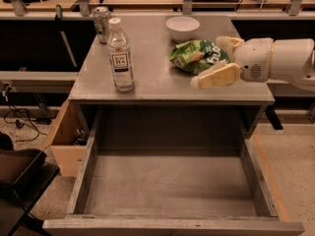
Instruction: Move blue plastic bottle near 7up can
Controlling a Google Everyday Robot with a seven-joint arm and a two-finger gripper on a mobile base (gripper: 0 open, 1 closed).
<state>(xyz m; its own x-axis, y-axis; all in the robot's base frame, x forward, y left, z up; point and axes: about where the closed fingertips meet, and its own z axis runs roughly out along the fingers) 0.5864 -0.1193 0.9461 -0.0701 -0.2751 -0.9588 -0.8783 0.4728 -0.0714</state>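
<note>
Tabletop (162, 80): bottle (120, 58) upright; gripper (206, 62) beside chip bag (194, 55).

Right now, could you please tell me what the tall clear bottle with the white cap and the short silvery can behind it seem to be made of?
The tall clear bottle looks like glossy transparent plastic: its upper part is see-through. The short silvery can seems aluminium, judging by its metallic sheen. The gripper hovers open over the right side of the grey table.
</note>
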